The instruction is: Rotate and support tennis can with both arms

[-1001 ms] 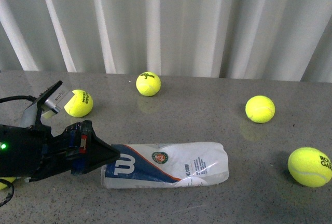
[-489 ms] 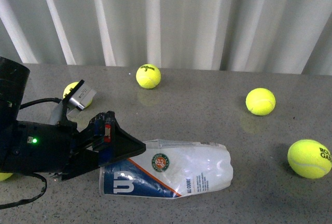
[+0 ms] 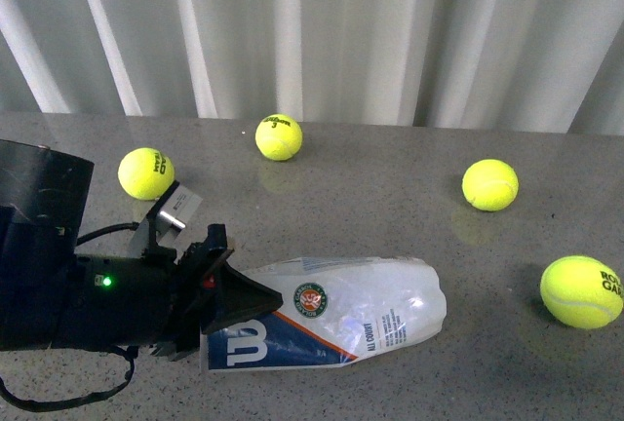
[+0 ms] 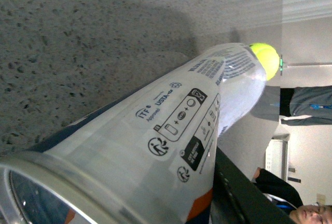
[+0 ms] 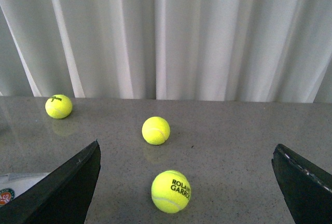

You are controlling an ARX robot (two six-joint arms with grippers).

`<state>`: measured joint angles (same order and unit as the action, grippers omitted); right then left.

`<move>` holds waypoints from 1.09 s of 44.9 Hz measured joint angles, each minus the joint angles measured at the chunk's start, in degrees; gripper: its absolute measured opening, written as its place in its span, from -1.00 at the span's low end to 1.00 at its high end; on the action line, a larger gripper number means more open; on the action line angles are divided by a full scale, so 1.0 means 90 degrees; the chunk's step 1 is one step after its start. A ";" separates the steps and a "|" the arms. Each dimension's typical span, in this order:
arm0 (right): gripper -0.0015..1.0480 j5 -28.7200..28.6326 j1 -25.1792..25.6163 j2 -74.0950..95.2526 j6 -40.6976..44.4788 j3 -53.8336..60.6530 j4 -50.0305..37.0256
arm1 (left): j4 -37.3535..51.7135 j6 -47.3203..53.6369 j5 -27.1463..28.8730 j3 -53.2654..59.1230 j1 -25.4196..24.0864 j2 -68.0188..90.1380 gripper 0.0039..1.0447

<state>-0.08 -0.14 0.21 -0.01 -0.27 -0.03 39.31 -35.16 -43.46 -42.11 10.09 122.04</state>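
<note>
The tennis can [image 3: 331, 314] lies on its side on the grey table, a clear tube with a blue-white-orange Wilson label. Its closed end points right and sits a little further back than its gripped end. My left gripper [image 3: 229, 309] is shut on the can's left end. In the left wrist view the can [image 4: 155, 130] fills the frame, with its silver rim [image 4: 46, 177] close by and one black finger [image 4: 244, 193] against its side. My right gripper [image 5: 185, 145] is open and empty over the table, right of the can. A corner of the can [image 5: 15, 187] shows beside its left finger.
Several yellow tennis balls lie loose on the table: back left [image 3: 146, 172], back middle [image 3: 279, 136], right [image 3: 489, 184] and front right [image 3: 582, 291]. The front right ball [image 5: 171, 191] lies beyond my right gripper's open fingers. White curtains hang behind the table.
My left arm has moved right and nearer with the can in its grip. The can has rolled, so the Wilson logo sits lower, and its gripped end has swung toward the front.
</note>
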 joint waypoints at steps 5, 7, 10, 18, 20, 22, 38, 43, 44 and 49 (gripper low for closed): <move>0.87 -0.0002 0.0000 0.0000 0.0000 0.0000 0.0000 | -0.0223 0.0024 -0.0165 0.0010 -0.0066 -0.0223 -0.89; 0.87 0.0000 0.0000 0.0000 0.0000 0.0000 0.0000 | -0.0338 0.0039 -0.0194 0.0015 -0.0100 -0.0367 -0.94; 0.87 -0.0002 0.0000 0.0000 0.0000 0.0000 0.0000 | -0.0578 0.0126 -0.0177 0.0036 -0.0155 -0.0629 -0.94; 0.87 0.0000 0.0000 0.0000 0.0000 0.0000 0.0000 | -0.1513 0.0663 0.0041 0.0068 -0.0236 -0.1464 -0.94; 0.87 -0.0002 0.0000 0.0000 0.0000 0.0000 0.0000 | -0.2011 0.0945 0.0168 0.0029 -0.0233 -0.1836 -0.94; 0.87 -0.0002 0.0000 0.0000 0.0000 0.0000 0.0000 | -0.2426 0.1275 0.0260 -0.0036 -0.0226 -0.2130 -0.94; 0.87 0.0000 0.0000 0.0000 0.0000 0.0000 0.0000 | -0.6489 0.5309 0.2336 -0.2130 0.0879 -0.3730 -0.94; 0.87 0.0000 0.0000 0.0000 0.0000 0.0000 0.0000 | -0.7099 0.6339 0.3062 -0.2492 0.1236 -0.3623 -0.94; 0.87 -0.0002 0.0000 0.0000 0.0000 0.0000 0.0000 | -0.7201 0.6681 0.3262 -0.2565 0.1299 -0.3589 -0.94; 0.87 -0.0002 0.0000 0.0000 0.0000 0.0000 0.0000 | -0.7487 0.7871 0.4209 -0.2851 0.1651 -0.3279 -0.94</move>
<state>-0.10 -0.14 0.21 -0.01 -0.27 -0.03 -28.08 35.68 -5.58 -67.77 24.95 92.53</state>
